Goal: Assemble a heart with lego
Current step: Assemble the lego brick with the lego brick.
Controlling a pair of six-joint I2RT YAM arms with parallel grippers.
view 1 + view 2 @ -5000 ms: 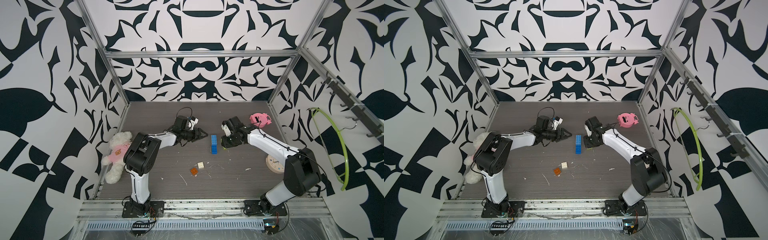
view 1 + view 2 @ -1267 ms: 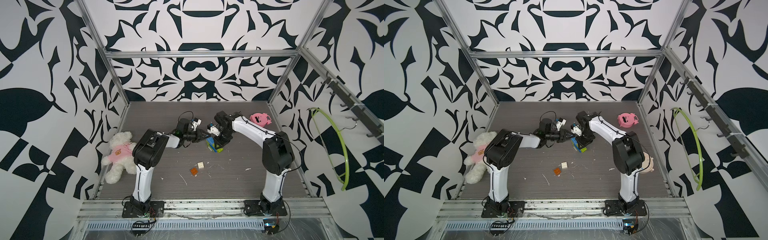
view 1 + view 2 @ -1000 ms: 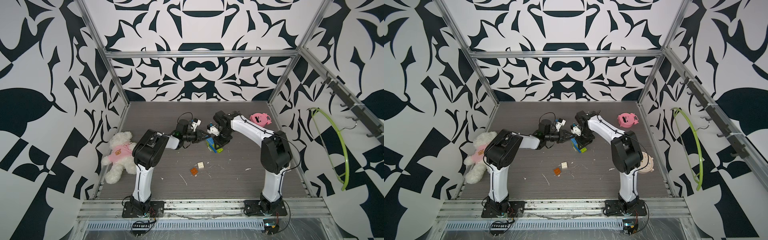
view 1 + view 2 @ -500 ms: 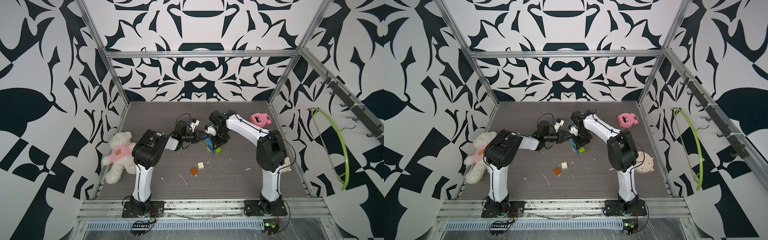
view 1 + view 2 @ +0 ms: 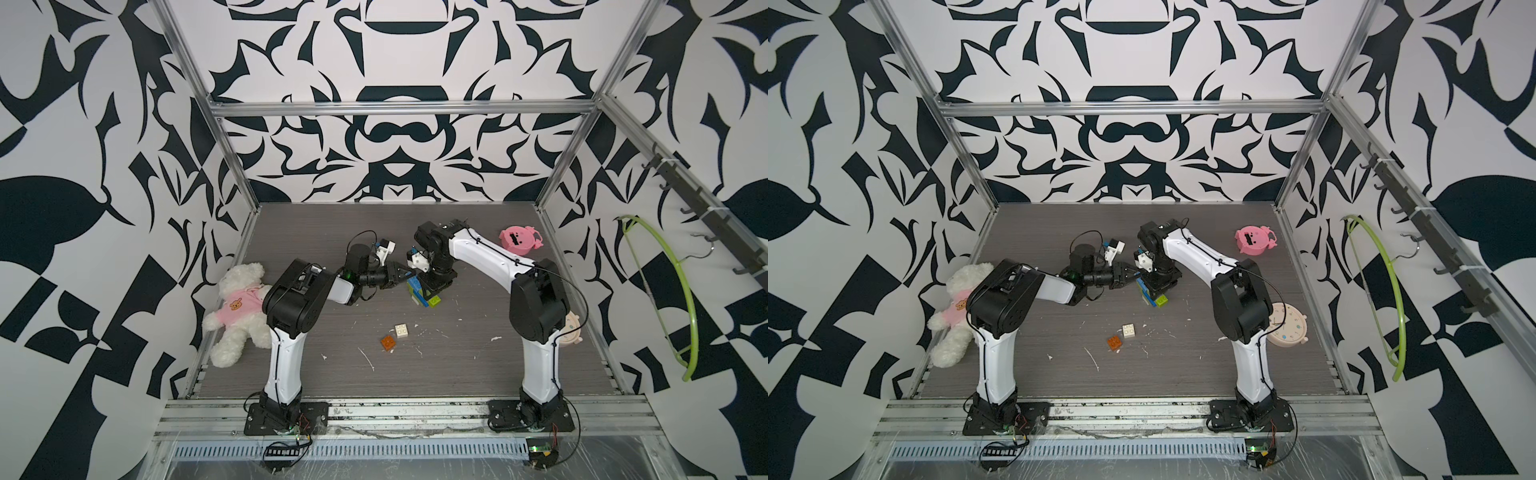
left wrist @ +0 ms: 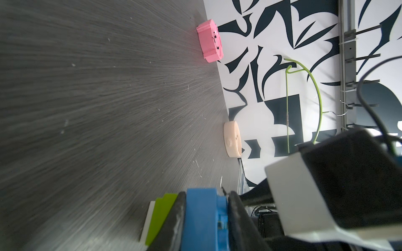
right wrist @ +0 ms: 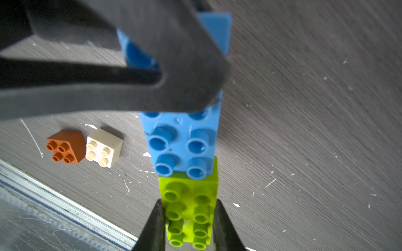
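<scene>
A dark grey wood-grain tabletop, speckled with white flecks and scratches, fills the floor of a booth whose walls carry a bold black-and-white leaf pattern, framed by aluminium bars. On the robot's right-hand wall a dark hook rail runs along, with a lime green hanger against the wall beneath it. A white teddy bear in a pink shirt lies at the left edge, a pink round toy sits near the far right corner, and a cream clock lies flat beside the right arm. Near the middle of the surface both arms meet over the heart, so far a short, tilted run of joined bricks; whether it touches the tabletop cannot be told. The left gripper pinches the blue brick between its dark fingers, and the right gripper is clamped on the lime green brick at the other end. Nearer the front rail, apart from the cluster, a white brick and an orange brick sit studs up, just beside each other.
</scene>
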